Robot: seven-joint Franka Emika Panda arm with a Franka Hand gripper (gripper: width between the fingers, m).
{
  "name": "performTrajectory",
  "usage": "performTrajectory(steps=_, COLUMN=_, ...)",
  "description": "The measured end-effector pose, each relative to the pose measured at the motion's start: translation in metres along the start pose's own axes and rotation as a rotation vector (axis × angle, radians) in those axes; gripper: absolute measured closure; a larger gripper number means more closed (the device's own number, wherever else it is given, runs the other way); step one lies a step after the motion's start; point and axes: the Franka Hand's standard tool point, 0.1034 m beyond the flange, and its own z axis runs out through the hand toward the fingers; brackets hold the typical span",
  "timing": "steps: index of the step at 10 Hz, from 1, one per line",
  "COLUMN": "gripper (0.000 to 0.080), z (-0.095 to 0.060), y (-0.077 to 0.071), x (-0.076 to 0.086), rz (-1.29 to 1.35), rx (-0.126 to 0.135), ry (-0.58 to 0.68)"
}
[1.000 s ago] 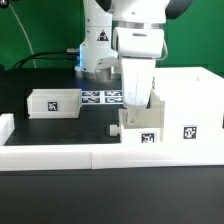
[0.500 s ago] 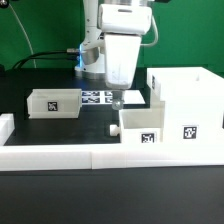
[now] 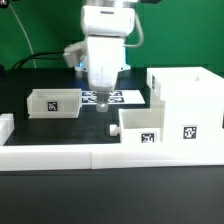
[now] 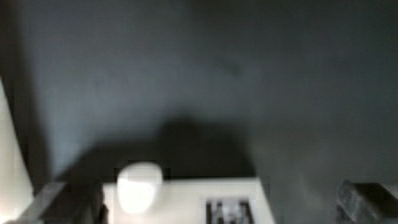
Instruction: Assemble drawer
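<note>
The large white shell (image 3: 186,104) stands at the exterior view's right. One small knobbed tray (image 3: 141,125) sits against its left side, tag facing front. The second tray (image 3: 55,102) lies apart at the exterior view's left. My gripper (image 3: 103,101) hangs above the table between the two trays, in front of the marker board (image 3: 125,97), touching neither tray. In the blurred wrist view the dark fingers (image 4: 71,203) stand wide apart at the picture's edges with nothing between them. A white rounded knob (image 4: 139,186) and a tag (image 4: 231,211) show there.
A low white border wall (image 3: 90,153) runs along the front of the table, with a raised end (image 3: 5,127) at the exterior view's left. Cables and a green backdrop lie behind the arm.
My gripper has risen from the tray beside the shell and moved toward the exterior view's left, empty. The tray stays next to the shell.
</note>
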Motion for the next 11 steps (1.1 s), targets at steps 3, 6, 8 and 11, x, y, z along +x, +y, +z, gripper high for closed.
performTrajectory(steps=3, gripper=0.015, z=0.011, y=-0.002, x=-0.029, rz=-0.041, rx=0.011, ry=0.087)
performTrajectory(steps=6, gripper=0.015, z=0.021, y=-0.007, x=-0.015, rz=-0.116, rx=0.021, ry=0.129)
performTrajectory(steps=8, gripper=0.015, z=0.029, y=-0.011, x=0.004, rz=-0.162, rx=0.034, ry=0.135)
performTrajectory(steps=11, gripper=0.015, z=0.039, y=-0.016, x=0.014, rz=-0.099, rx=0.055, ry=0.137)
